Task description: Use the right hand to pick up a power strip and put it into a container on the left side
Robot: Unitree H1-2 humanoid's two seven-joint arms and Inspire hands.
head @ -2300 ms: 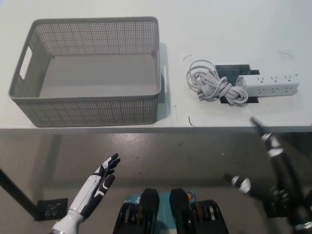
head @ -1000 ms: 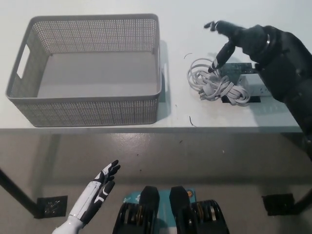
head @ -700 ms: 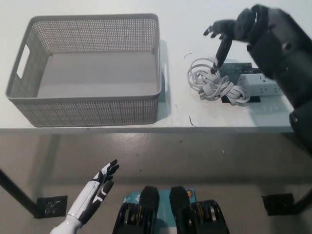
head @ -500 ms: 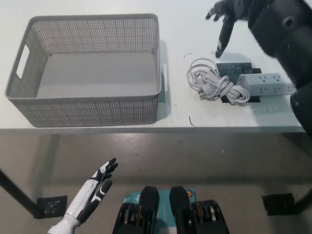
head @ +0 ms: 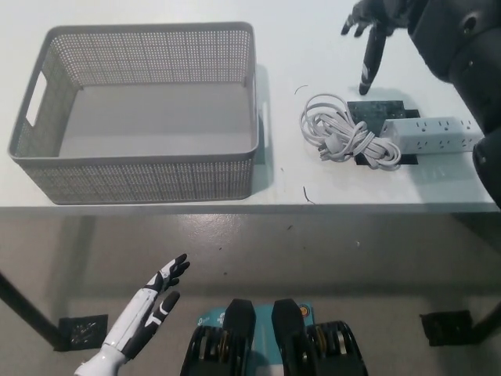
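Table: you have a white tabletop filling the upper half of the head view, its front edge running straight across the middle. A few short thin dark marks lie on it near the cord.
Floor: below the edge you see grey, glossy floor with small specks. A dark table leg slants in at the lower left, ending by a small black foot plate, and another dark plate sits at the lower right.
Container: your grey perforated basket stands on the left part of the table, nothing inside it, with slot handles in its short walls.
Power strip: the white power strip lies on the right part of the table, well apart from the basket, resting partly on a black mat. Its white cord is coiled in a bundle just left of it, touching the strip's left end.
Right hand: your black right hand is at the top right, above the far edge of the mat, fingers spread and holding nothing, one finger pointing down toward the mat.
Left hand: the white left hand rests low at the lower left, over the floor, fingers loosely apart, holding nothing.
Writing: you cannot read any brand, label or text on the strip, basket or mat.
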